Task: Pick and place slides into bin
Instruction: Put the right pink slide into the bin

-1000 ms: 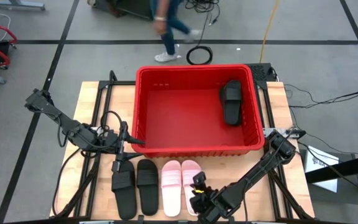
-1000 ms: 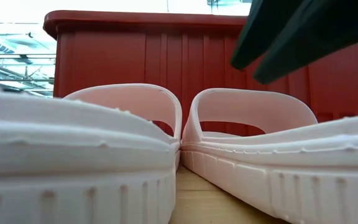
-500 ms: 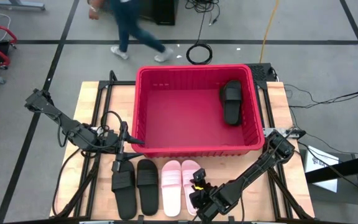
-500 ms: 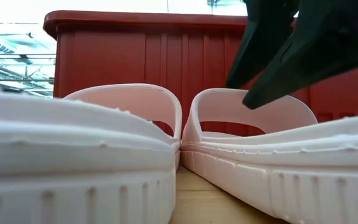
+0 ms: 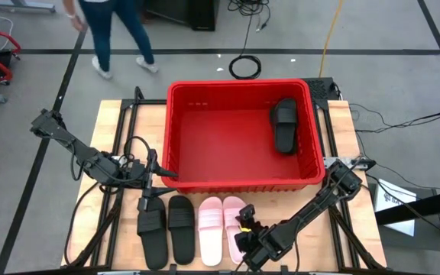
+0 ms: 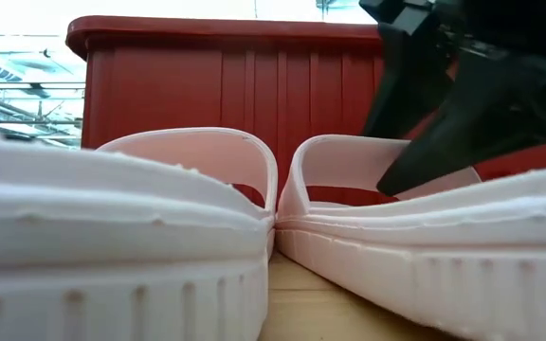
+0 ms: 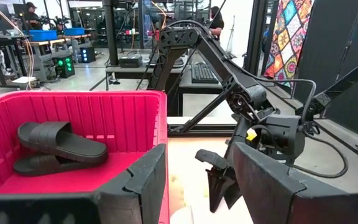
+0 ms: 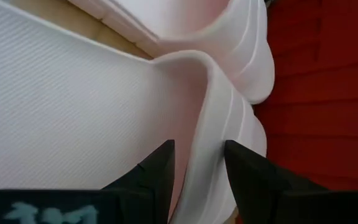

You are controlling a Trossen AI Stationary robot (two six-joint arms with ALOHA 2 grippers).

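Note:
The red bin (image 5: pixel 205 145) stands mid-table with two black slides (image 5: pixel 285 124) lying stacked in its right end. In front of its near wall, two black slides (image 5: pixel 166 228) and two pale pink slides (image 5: pixel 211 229) lie side by side on their soles. My right gripper (image 5: pixel 244 214) is open and slants down onto the right pink slide (image 6: pixel 368 175). Its fingers (image 8: pixel 160 165) stand on either side of that slide's strap (image 8: pixel 210 149). My left gripper (image 5: pixel 159 174) waits open and level by the bin's near left corner, with nothing between its fingers. My right gripper has one finger over the footbed inside the strap's side (image 8: pixel 211 134) and one outside it, coming from the near right and slanting down. Whether the fingers touch the strap I cannot tell. The slide lies flat on the table.
The bin's near wall (image 6: pixel 254 95) rises close behind the pink slides. The left pink slide (image 6: pixel 188 161) lies right beside the one under my right gripper. A person walks on the floor beyond the table's far left (image 5: pixel 109 30).
My right gripper has come down and a little toward the bin, tipping steeper, so that its open fingers now reach the right pink slide's strap. The slides have not moved. The person beyond the table has walked toward the left.

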